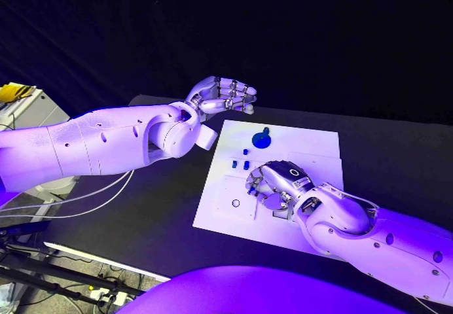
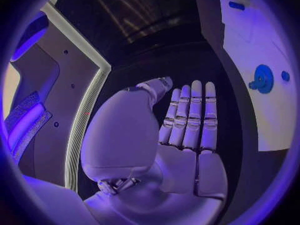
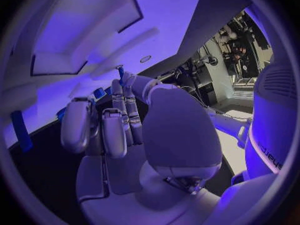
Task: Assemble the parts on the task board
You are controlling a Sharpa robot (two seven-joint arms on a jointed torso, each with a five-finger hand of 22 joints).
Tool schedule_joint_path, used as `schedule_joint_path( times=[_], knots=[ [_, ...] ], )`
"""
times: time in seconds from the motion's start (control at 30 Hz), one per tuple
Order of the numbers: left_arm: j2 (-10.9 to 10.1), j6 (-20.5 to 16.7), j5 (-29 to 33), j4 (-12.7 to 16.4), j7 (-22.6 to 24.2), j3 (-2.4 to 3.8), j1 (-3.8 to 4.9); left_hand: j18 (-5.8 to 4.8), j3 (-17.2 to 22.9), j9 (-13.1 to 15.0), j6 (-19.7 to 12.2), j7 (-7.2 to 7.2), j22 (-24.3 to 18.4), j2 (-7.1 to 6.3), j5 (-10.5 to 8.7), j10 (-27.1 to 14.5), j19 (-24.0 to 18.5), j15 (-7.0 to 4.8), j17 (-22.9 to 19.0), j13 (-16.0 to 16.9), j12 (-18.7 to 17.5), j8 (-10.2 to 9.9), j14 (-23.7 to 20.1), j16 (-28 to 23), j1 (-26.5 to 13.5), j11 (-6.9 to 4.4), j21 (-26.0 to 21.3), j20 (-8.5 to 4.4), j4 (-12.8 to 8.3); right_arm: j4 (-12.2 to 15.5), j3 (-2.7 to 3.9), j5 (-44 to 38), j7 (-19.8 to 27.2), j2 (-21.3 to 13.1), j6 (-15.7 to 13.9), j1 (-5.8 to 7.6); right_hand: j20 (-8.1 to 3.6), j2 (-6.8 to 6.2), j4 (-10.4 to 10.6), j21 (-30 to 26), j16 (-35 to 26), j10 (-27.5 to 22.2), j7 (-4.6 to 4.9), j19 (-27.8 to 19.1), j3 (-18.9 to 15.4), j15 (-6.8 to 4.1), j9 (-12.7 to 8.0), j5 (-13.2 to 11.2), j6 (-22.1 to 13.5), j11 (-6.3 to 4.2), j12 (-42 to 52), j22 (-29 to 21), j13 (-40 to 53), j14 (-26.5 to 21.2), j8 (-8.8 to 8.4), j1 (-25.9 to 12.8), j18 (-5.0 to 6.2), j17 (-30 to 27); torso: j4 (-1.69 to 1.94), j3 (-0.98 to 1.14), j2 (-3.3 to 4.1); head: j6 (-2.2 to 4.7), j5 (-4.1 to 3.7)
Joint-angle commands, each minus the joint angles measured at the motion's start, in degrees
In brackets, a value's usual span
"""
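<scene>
black table (image 1: 141, 203) carries the white task board (image 1: 302, 140).

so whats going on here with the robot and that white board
The robot is assembling small blue parts on the white task board. Its right hand is down over the middle of the board, fingers curled beside the small blue pieces; whether it grips one is unclear. The left hand hangs off the board's far corner, holding nothing. A round blue part lies untouched on the board.
</scene>
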Motion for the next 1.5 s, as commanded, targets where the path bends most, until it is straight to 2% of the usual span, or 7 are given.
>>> schedule_joint_path(
  times=[0.03, 0.77, 1.2, 1.33, 1.5],
  knots=[
    [0.1, 0.6, 0.2, 0.0, 0.0, 0.04, 0.04, 0.63, -0.1, 0.0, -0.1, 0.26, -0.1, -0.10, 0.14, -0.3, 0.4, 0.01, 0.1, 0.0, 0.1, -0.3, -0.4, -0.2, -0.5, 0.08, -0.2, -0.12, 0.1, 0.0, -0.02, -0.9, -0.2, 0.1, 1.3, -0.08, 0.05, 0.53, -0.4, -0.2, 0.2, 2.9, 0.22, -0.2, 0.1, -0.36, 0.1, 0.2, 0.0, -2.66, 0.2, 8.5, 0.1, 3.0, -0.26, -0.2, -0.54, 0.4, -0.02, 0.01, 0.01, 0.09, 0.03],
    [0.1, 0.9, 0.0, 0.0, -0.4, 0.04, 0.04, 0.63, -0.1, -0.1, -0.1, 0.27, -0.1, -0.06, 0.15, -0.4, 0.5, 0.03, 0.2, 0.0, 0.1, -0.4, -0.4, -0.2, -0.5, 0.11, -0.3, -0.10, 0.1, -1.4, -0.04, -3.0, -2.3, 1.1, 0.7, -0.37, 0.09, 0.63, -0.5, -0.1, 0.2, 2.9, 0.25, -0.2, 0.1, -0.31, 0.1, 0.2, 0.0, -2.63, 0.1, 8.5, 0.0, 3.0, -0.38, -0.3, -0.55, 0.4, 0.02, 0.00, 0.02, 0.12, -0.10],
    [0.1, 0.9, 0.0, 0.1, -0.5, 0.04, 0.05, 0.63, -0.1, -0.1, -0.1, 0.27, -0.1, -0.06, 0.15, -0.4, 0.5, 0.03, 0.2, 0.0, 0.1, -0.4, -0.4, -0.2, -0.5, 0.11, -0.3, -0.10, 0.1, -1.2, -0.27, -2.4, -1.5, 1.4, 3.6, -0.74, 0.11, 0.65, -0.6, -0.6, 0.2, 2.8, 0.27, -0.3, 0.1, -0.29, 0.1, 0.2, 0.0, -2.59, 0.0, 8.4, 0.0, 3.0, -0.44, -0.5, -0.48, 0.4, -0.02, -0.05, 0.01, -0.18, 0.12],
    [0.1, 0.9, 0.0, 0.0, -0.5, 0.04, 0.06, 0.63, -0.1, -0.1, -0.1, 0.27, -0.1, -0.06, 0.15, -0.4, 0.5, 0.03, 0.2, 0.0, 0.1, -0.4, -0.4, -0.2, -0.5, 0.11, -0.3, -0.10, 0.1, -1.4, -0.35, -2.3, -1.7, 1.4, 4.4, -0.76, 0.30, 0.75, -0.6, -1.3, 0.2, 1.9, 0.47, -0.6, -0.1, -0.04, 0.1, 0.2, -0.5, -2.30, -0.2, 8.3, -0.4, 3.0, -0.95, -1.4, -0.38, 0.3, -0.01, -0.06, 0.01, -0.18, 0.13],
    [0.0, 0.8, 0.0, 0.1, -0.6, 0.04, 0.08, 0.63, -0.1, 0.0, -0.1, 0.27, -0.2, -0.05, 0.15, -0.5, 0.5, 0.05, 0.2, 0.0, 0.1, -0.4, -0.5, -0.3, -0.5, 0.11, -0.4, -0.09, 0.1, -1.9, -0.46, -3.0, -2.5, 1.4, 4.4, -0.76, 0.98, 0.26, 0.0, -3.9, -0.4, -1.8, 1.10, -1.6, -0.9, 0.82, -0.2, 0.2, -2.3, -1.27, -0.3, 7.7, -1.5, 2.7, -2.29, -3.6, 0.01, -0.8, -0.03, -0.03, -0.01, -0.18, 0.16]
  ],
)
